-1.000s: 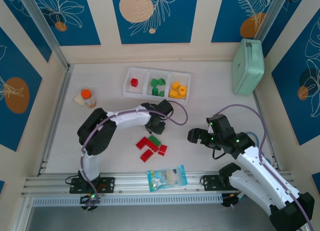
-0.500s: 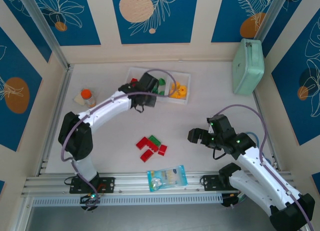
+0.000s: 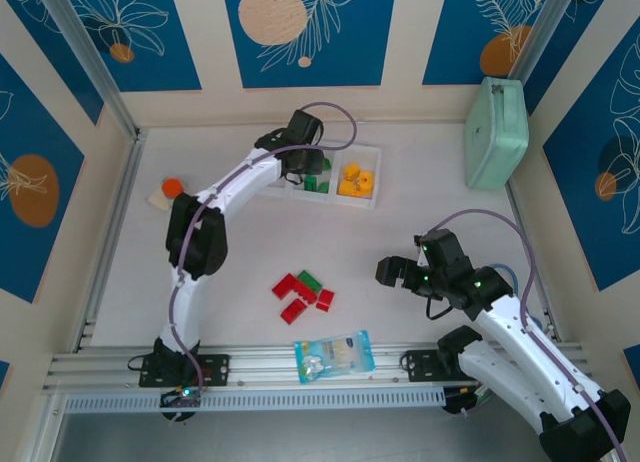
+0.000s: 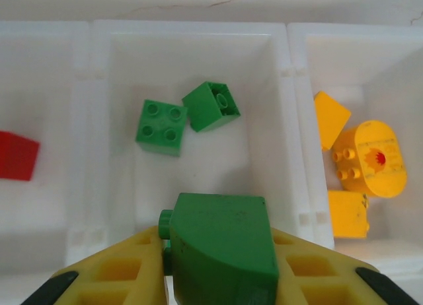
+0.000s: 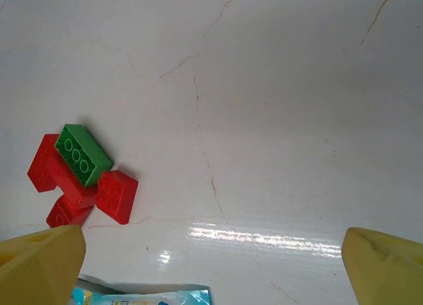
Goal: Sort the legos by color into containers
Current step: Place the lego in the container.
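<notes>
My left gripper [image 4: 221, 265] is shut on a green wedge brick [image 4: 221, 242] and hangs over the middle compartment of the white tray [image 4: 281, 87]; from above it sits at the tray [image 3: 300, 162]. Four green bricks [image 4: 182, 117] lie in that compartment, a red brick [image 4: 16, 156] in the left one, yellow bricks [image 4: 360, 160] in the right one. On the table a green brick [image 5: 82, 154] rests on several red bricks [image 5: 115, 194], a cluster seen from above at the red bricks [image 3: 300, 297]. My right gripper [image 3: 392, 272] stands open to the right of them, its yellow fingertips [image 5: 39, 262] wide apart.
A clear blue-printed bag [image 3: 335, 355] lies near the front edge. An orange-capped bottle [image 3: 172, 188] stands at the left, partly behind my left arm. A mint-green case [image 3: 497, 132] leans at the back right.
My left arm has swung from the brick cluster to the tray at the back, carrying the green wedge brick. The right arm has not moved.
</notes>
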You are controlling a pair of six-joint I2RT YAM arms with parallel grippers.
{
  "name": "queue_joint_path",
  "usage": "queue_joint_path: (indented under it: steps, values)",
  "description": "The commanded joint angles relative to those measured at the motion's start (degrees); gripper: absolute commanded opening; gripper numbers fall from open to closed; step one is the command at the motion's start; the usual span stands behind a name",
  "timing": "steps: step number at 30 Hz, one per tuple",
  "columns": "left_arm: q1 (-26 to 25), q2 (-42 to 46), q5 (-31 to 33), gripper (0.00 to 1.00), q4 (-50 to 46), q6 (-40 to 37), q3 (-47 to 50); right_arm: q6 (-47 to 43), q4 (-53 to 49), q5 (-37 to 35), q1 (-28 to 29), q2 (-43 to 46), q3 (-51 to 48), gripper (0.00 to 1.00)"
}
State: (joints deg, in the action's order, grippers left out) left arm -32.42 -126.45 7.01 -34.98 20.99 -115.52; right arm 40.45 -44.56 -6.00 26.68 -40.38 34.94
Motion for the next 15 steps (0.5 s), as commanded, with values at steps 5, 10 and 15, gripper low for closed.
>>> queue_joint_path:
  steps: [5, 10, 15]
  values:
    - [1.1, -7.3, -4.9, 0.41, 2.8, 2.7, -6.0, -1.3, 0.0, 1.6, -0.7, -1.6, 0.9, 1.0]
    - [1.6, -7.5, -6.0, 0.56, 4.7, 3.5, -6.1, -1.1, 0.0, 2.0, -0.9, -3.6, 1.3, 1.0]
    - [2.2, -4.5, -7.0, 0.63, 4.5, 2.4, -6.1, -1.3, -0.4, 2.7, -0.8, -4.7, 2.5, 0.99]
